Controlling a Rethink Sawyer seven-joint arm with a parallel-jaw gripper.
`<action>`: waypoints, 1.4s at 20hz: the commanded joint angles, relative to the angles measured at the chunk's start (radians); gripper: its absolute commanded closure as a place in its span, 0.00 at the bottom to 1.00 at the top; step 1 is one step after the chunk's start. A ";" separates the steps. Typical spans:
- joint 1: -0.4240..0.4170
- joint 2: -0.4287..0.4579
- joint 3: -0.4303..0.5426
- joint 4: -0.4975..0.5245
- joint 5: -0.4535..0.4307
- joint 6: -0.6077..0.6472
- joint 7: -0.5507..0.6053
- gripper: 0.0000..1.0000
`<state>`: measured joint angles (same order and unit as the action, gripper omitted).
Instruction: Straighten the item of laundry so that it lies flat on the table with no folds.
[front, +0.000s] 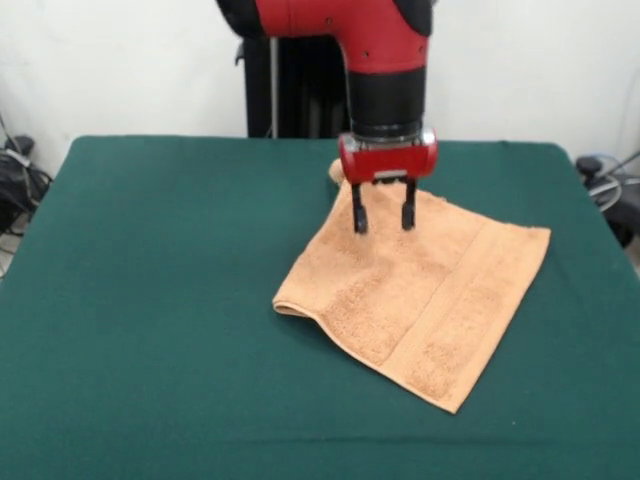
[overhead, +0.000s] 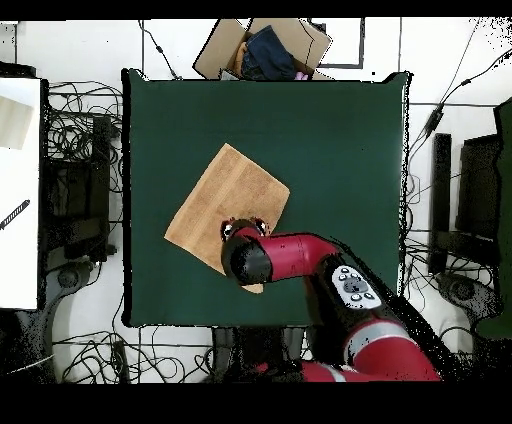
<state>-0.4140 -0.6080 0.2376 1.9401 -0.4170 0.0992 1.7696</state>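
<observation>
Peach-orange terry hand towel (front: 420, 295) lies right of centre in the front view, on the dark green table (front: 150, 300). In the overhead view it sits centre-left (overhead: 225, 200), partly under the red arm (overhead: 300, 258).

Gripper (front: 381, 218) hangs over the towel's upper part, fingers apart with nothing between them; tips sit at or just above the cloth, contact unclear.

Towel looks doubled: a rounded fold edge (front: 300, 308) shows at its left corner, and a small lump of cloth (front: 337, 171) pokes out behind the gripper at the top.

Handling guess:
- Soft, light and limp, with no stiffness.
- It will drape and drag on the felt-like top rather than slide freely.
- Not fragile.

Best hold is likely a pinch on a loose corner or the upper layer's edge near the fold, peeled outward. Grabbing mid-panel would likely just bunch it.
</observation>
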 joint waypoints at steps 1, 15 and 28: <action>0.033 -0.197 0.070 0.056 0.105 0.249 0.079 0.00; -0.022 -0.110 0.101 0.054 0.074 0.146 0.075 0.00; -0.028 -0.081 0.082 0.055 0.051 0.071 0.080 0.00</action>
<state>-0.4500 -0.7092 0.2458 1.9637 -0.3425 0.2062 1.7696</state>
